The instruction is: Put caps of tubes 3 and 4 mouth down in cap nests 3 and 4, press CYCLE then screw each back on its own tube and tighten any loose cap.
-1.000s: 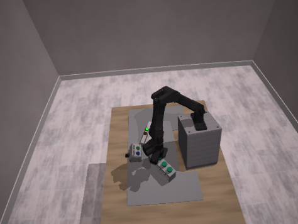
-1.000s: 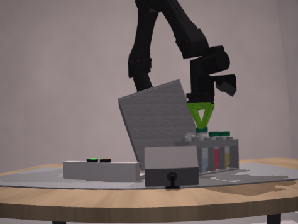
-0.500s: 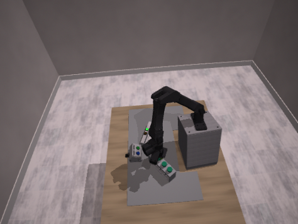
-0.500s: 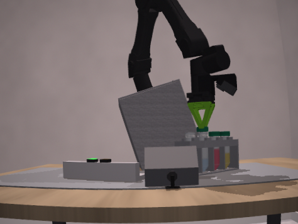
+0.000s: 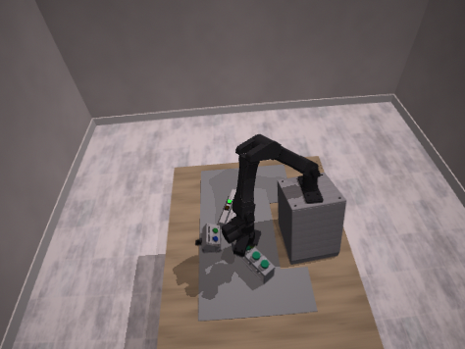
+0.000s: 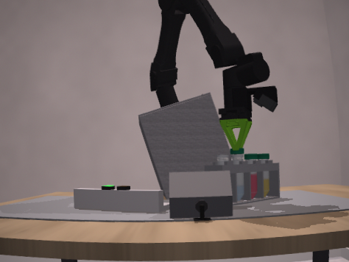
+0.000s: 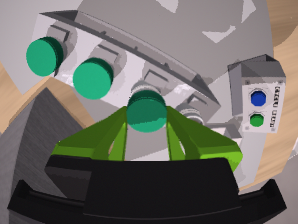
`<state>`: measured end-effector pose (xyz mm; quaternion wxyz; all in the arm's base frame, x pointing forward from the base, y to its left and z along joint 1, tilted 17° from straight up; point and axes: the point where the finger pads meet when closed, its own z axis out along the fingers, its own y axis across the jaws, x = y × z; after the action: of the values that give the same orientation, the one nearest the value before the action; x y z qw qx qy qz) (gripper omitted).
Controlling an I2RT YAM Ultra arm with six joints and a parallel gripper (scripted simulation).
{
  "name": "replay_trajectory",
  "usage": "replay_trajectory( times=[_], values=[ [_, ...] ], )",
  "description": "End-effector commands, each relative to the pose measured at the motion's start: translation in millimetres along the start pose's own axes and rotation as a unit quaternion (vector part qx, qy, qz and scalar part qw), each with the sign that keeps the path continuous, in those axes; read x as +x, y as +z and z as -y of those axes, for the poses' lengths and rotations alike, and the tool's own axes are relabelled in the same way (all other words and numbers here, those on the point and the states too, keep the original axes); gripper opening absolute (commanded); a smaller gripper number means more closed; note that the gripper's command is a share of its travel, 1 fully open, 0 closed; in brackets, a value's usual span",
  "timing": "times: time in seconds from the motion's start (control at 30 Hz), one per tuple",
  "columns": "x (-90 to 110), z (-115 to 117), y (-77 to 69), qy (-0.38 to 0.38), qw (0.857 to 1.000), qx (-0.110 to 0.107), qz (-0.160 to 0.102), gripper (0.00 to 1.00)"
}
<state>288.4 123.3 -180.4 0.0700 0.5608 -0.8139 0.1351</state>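
Note:
My gripper point(image 7: 146, 112) is shut on a green cap point(image 7: 147, 111) and holds it right over the third tube of the decapping station point(image 6: 250, 176), counted from the arm's base. In the side view the held cap point(image 6: 236, 150) stands a little higher than the two tight caps point(image 6: 251, 156) point(image 6: 263, 156) on tubes 1 and 2. I cannot tell if it touches the tube's neck. Tube 4 point(image 6: 221, 158) beside it is open, with bare threads. The two capped tubes also show in the wrist view point(image 7: 45, 56) point(image 7: 93, 78). The green lamp point(image 6: 107, 187) is lit; the amber lamp point(image 6: 124, 187) is dark.
The key desk point(image 7: 260, 108) with the blue key point(image 7: 258, 98) and the green key point(image 7: 256, 120) stands left of the rack in the side view. The cap tray's console point(image 6: 118, 199) lies at the left; its nests are hidden. The grey pedestal point(image 5: 310, 223) carries the arm's base.

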Motion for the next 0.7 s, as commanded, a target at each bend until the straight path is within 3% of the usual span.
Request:
replay_trajectory(
  times=[0.0,0.67],
  values=[
    [-3.8,1.3,-3.4,-0.001,1.000,0.004,0.005,0.00],
    [-3.6,-0.1,-2.0,-0.001,1.000,0.004,0.005,0.00]
  ],
)
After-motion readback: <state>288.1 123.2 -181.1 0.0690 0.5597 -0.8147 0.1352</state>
